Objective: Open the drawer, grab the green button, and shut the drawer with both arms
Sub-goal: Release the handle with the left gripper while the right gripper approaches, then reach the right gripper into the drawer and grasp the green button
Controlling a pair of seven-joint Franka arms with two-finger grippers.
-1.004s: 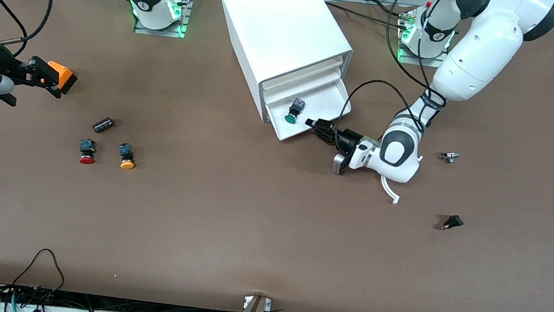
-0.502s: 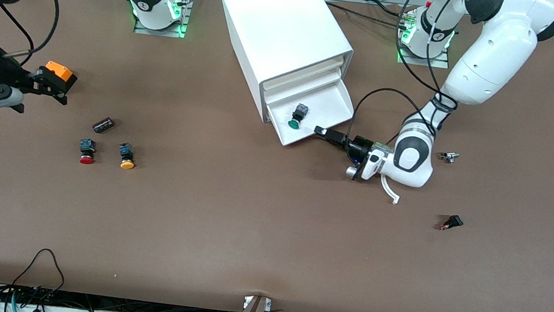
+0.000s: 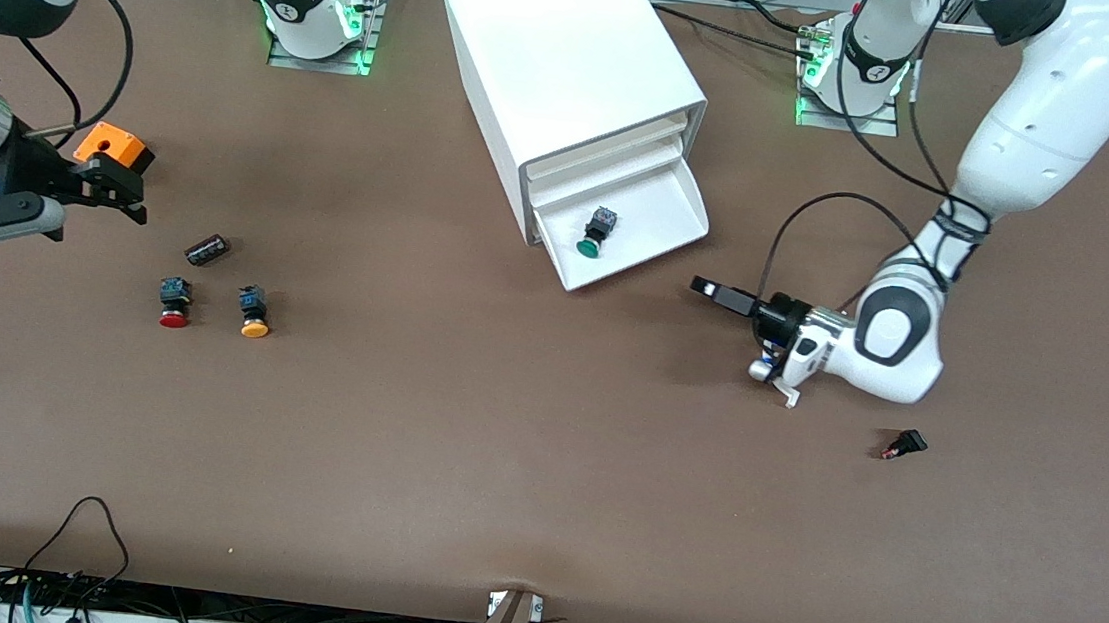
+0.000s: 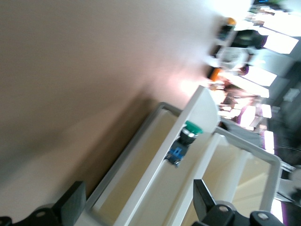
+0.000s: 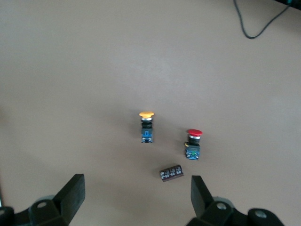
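Button point(image 3: 591, 232) first, in the front view: it lies on its side in the drawer point(image 3: 668, 223), which stands pulled out of the cabinet point(image 3: 557, 51); its green cap points toward about 7 o'clock and its black body toward 1 o'clock, so the long axis runs aslant to the drawer's pull direction. The left gripper point(image 3: 714, 290) sits low over bare table just off the drawer's front corner, toward the left arm's end, fingers aimed at the drawer — from it the button lies at about 10 o'clock. The right gripper point(image 3: 114, 183) hangs over the table at the right arm's end, near a red button point(image 3: 175, 303), a yellow button point(image 3: 254, 312) and a small dark cylinder point(image 3: 207, 248), well apart from the drawer. By this view the left arm is much the nearer to the button. In the left wrist view the fingers point(image 4: 70, 205) are spread wide with nothing between them, and the button point(image 4: 184, 141) shows ahead of them on the drawer floor. In the right wrist view the fingers point(image 5: 70, 195) are likewise spread and empty — they look down on the red and yellow buttons and the cylinder.
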